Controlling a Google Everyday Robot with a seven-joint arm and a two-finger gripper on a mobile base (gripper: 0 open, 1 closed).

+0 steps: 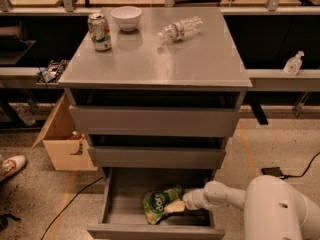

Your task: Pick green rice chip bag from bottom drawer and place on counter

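Camera view: pincer (pixel 175 207) against green rice chip bag (pixel 156 204), bottom drawer (pixel 121 202).

Warm overhead light is being reflected as a sheen by the worktop (pixel 190 64); shadow is being cast beneath its edge; the hand (pixel 175 206) is being dimly lit inside the bottom drawer (pixel 124 204).
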